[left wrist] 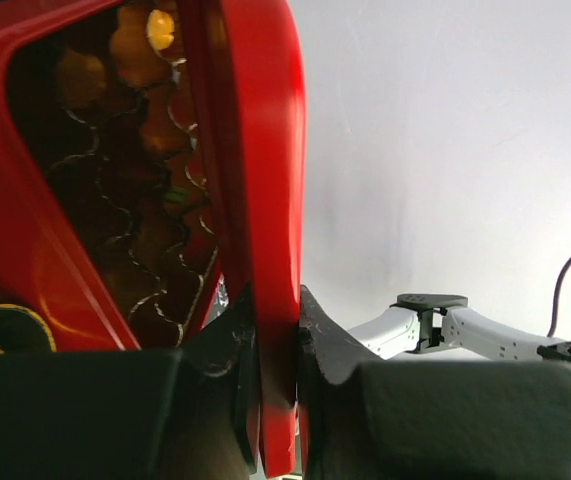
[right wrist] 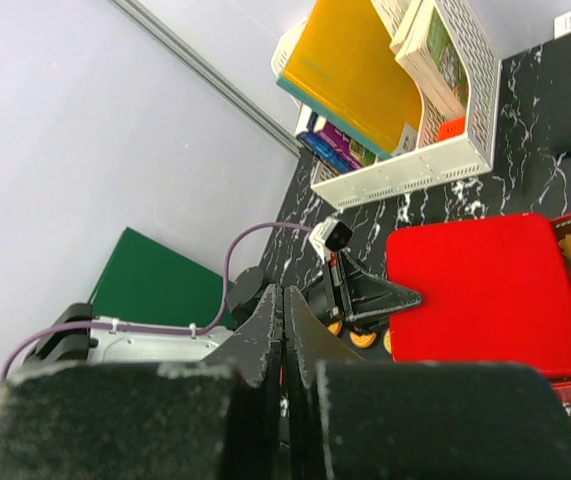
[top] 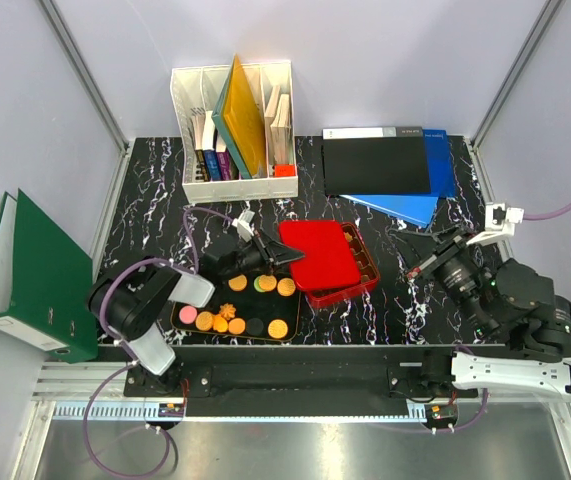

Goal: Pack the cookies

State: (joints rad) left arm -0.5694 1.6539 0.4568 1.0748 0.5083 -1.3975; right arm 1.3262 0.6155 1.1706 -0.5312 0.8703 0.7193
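Note:
Several round and flower-shaped cookies [top: 278,328], mostly orange with pink, green and black ones, lie on a black tray [top: 235,338] at the front left. My left gripper [top: 287,258] is shut on the left edge of the red lid [top: 320,255] and holds it tilted over the red tin [top: 365,272]. In the left wrist view my gripper [left wrist: 277,330] pinches the lid [left wrist: 265,150]. Beside it, the tin's gridded cells [left wrist: 135,180] hold a few cookies. My right gripper [top: 415,268] is shut and empty, right of the tin. It also shows in the right wrist view [right wrist: 283,295].
A white file rack [top: 230,130] with books stands at the back left. Black and blue folders [top: 385,165] lie at the back right. A green binder [top: 35,270] leans outside the table's left edge.

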